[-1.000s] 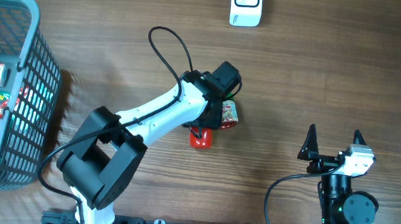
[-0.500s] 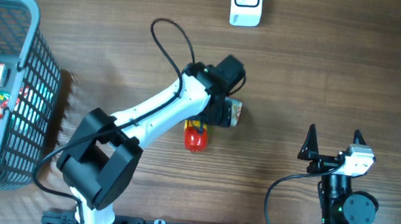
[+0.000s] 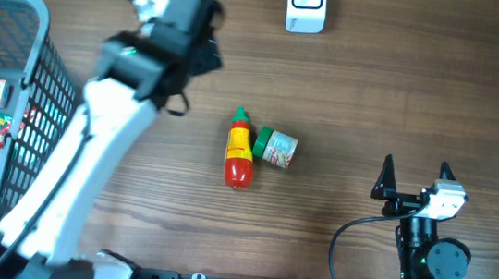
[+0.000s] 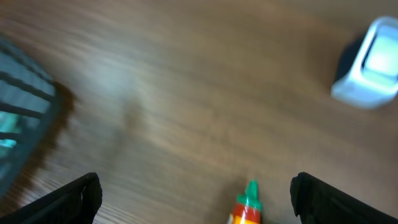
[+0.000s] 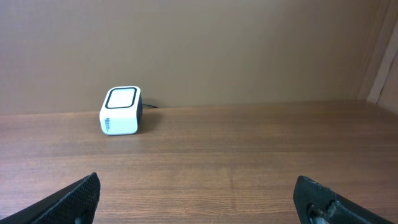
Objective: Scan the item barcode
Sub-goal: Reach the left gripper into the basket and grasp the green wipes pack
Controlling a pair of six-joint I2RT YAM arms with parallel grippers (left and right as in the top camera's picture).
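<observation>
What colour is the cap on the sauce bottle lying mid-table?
The cap is green; the overhead view shows it best.

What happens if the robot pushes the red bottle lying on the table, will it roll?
It would probably roll sideways, since the red bottle lies on its side and looks round. The small jar right beside it might block it on that side. It looks small and plastic, so likely light.
</observation>
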